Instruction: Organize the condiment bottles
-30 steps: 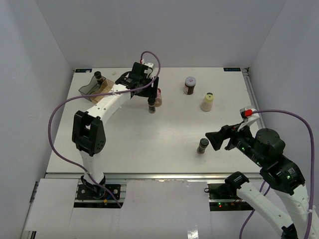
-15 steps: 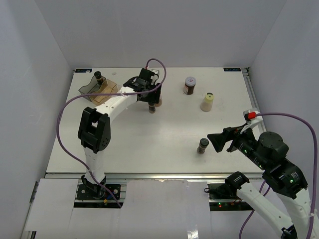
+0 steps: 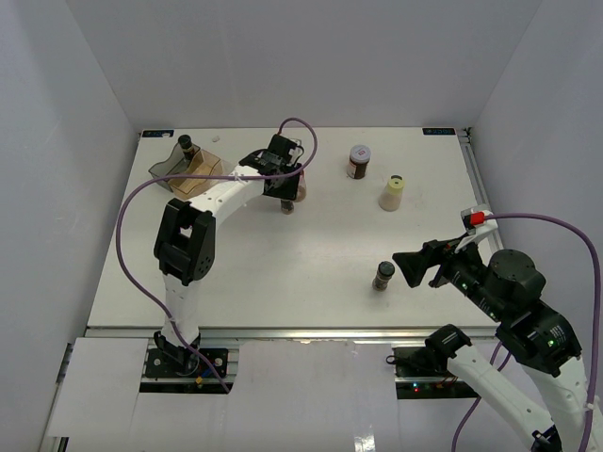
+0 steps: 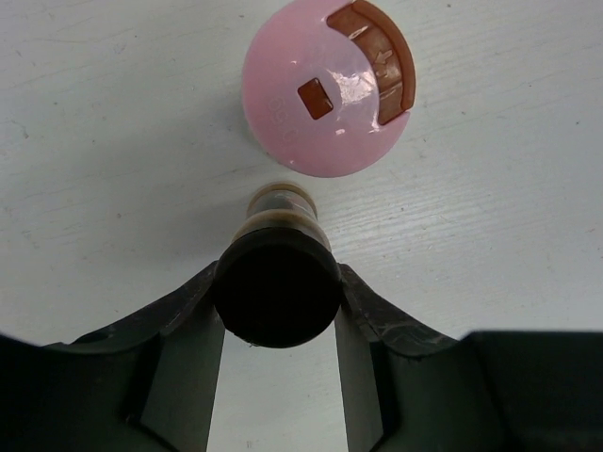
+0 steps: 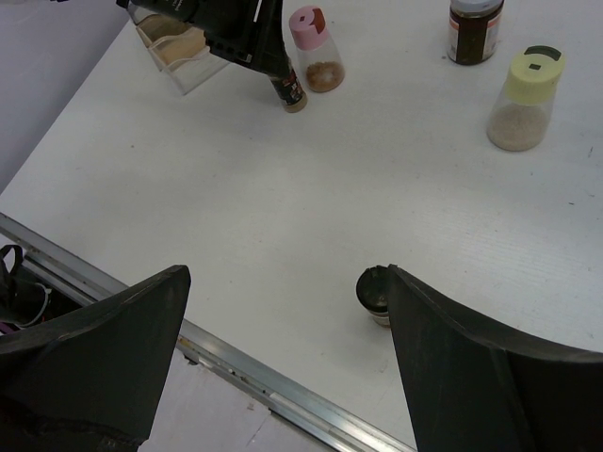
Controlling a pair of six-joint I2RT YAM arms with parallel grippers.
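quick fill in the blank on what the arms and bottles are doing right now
The left fingers pinch a dark bottle whose cap is ___.
The jar beside it has a ___ cap.
The right gripper is ___, facing a lone bottle.
Missing: black; pink; open.

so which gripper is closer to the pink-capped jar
Left. The left gripper clamps a black-capped jar right beside the pink-capped jar; the right gripper hangs open far off, by another dark jar.
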